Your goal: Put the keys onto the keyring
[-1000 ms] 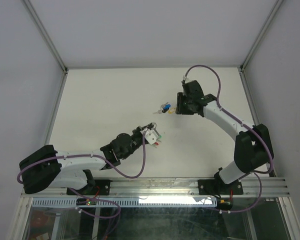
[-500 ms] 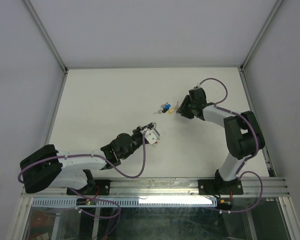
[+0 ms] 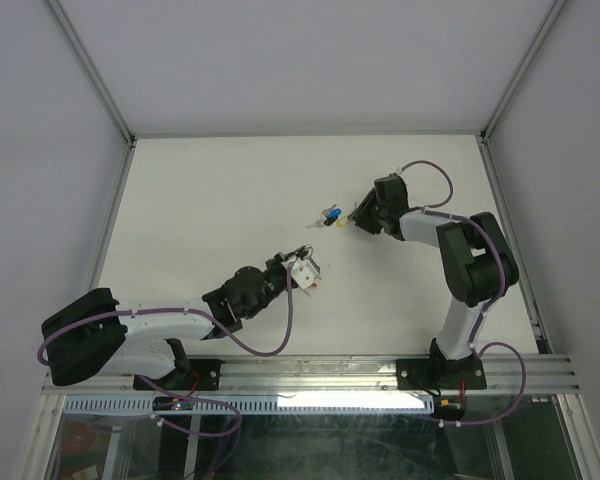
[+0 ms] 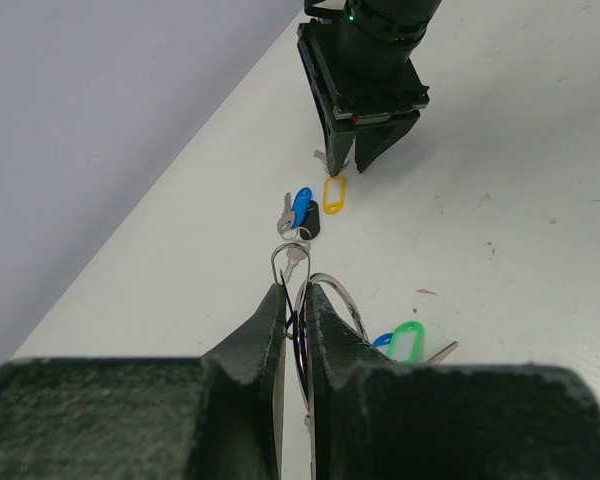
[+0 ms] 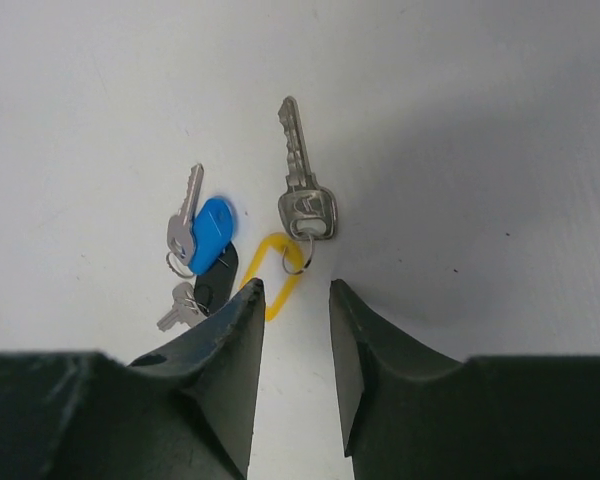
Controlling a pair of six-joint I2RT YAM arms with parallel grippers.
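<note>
Right wrist view is showing right hand (image 5: 295, 292) fingers standing apart, straddling yellow key (image 5: 306, 210) on table (image 5: 460, 120); blue key (image 5: 212, 232) lying at its 9 o'clock. Left hand (image 4: 294, 296) is clamping keyring (image 4: 340, 292), too small in top view.

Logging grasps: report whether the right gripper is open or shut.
Open: the right gripper shows a clear gap between its jaws; the yellow tag lies unclamped.

Keyring (image 4: 338, 292): lower arc hid. between left gripper (image 4: 295, 292) fingers.
Blue tag by keyring (image 4: 382, 342): mostly behind green tag (image 4: 408, 340); blade not vis.
Yellow tag (image 5: 272, 240): lower end behind right gripper (image 5: 295, 290) finger.
Dark tag (image 5: 220, 282): part under blue-tag key (image 5: 212, 233).
Top view: keys (image 3: 329, 215) too small to tell apart; keyring bunch mostly hid. by left gripper.
</note>
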